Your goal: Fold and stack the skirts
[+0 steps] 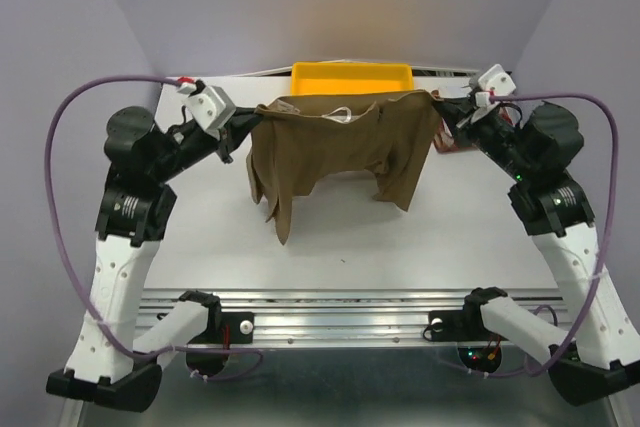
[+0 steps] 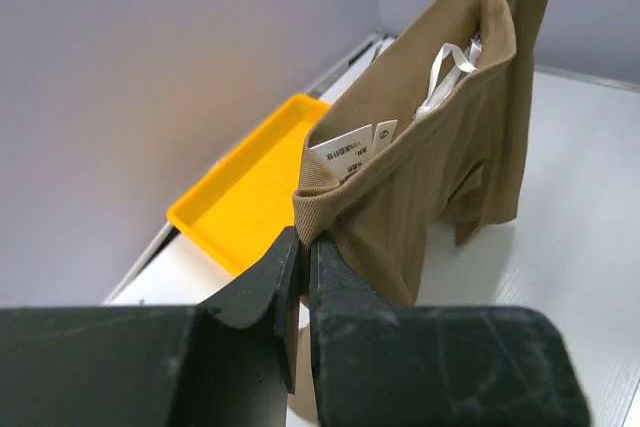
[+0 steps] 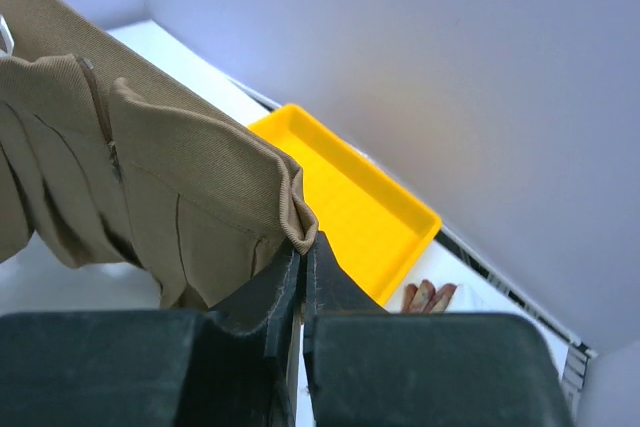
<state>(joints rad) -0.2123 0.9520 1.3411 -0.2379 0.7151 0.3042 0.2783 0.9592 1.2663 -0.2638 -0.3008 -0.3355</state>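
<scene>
Tan pleated skirt (image 1: 340, 152) held aloft | left pincer (image 2: 303, 247), right pincer (image 3: 302, 247) each clamped on a waistband corner | yellow tray (image 1: 350, 75) behind

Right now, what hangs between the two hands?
A tan-brown pleated cloth skirt, pinched by left hand and right hand; the top view shows it.

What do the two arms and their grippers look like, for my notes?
Both match: the left arm and right arm have white lower links, black rounded joint housings and black bases. A purple cable loops from each wrist to its base, and a white block sits at each wrist. The left gripper and right gripper have matte black, tapered fingers.
</scene>
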